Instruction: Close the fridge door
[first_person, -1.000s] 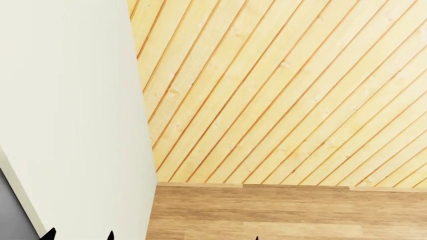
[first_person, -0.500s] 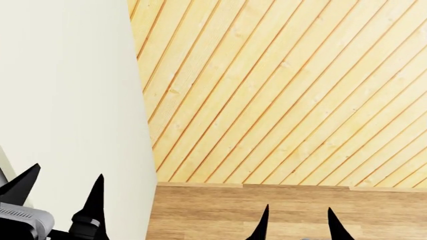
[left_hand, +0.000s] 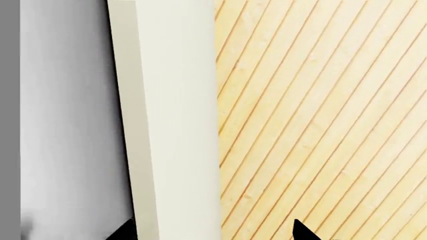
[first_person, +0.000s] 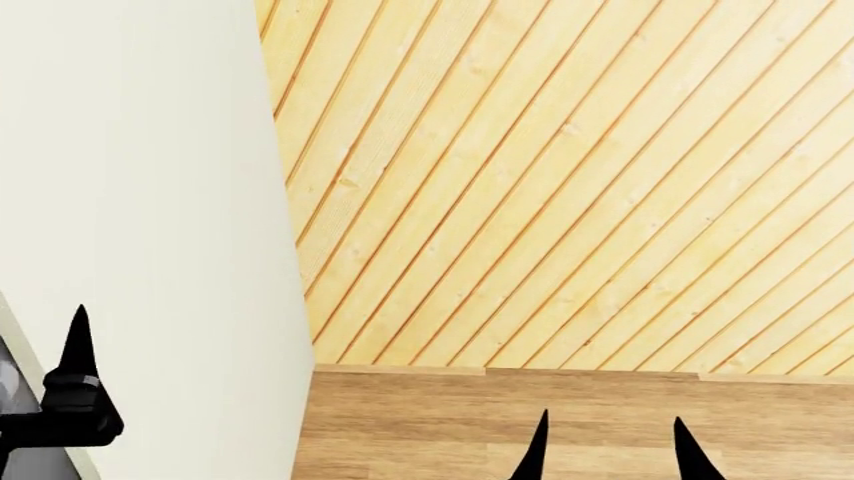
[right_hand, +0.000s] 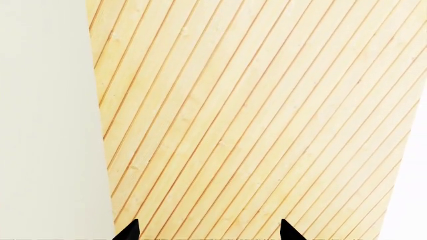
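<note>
Side panel fills the left of the head view, off-white. Left claw is in front of its thick edge, fingers apart. Plank wall covers the right; right claw spreads open at lower right, above the wood floor.

A home kitchen corner: fridge door, pale plank wall, wood-look floor.

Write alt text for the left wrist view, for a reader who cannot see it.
The smooth grey fridge door and a tall off-white panel with a thick pale edge fill the frame beside a diagonal pale-wood plank wall. The left pincer is open, its two black tips either side of the panel, not visibly touching it.
</note>
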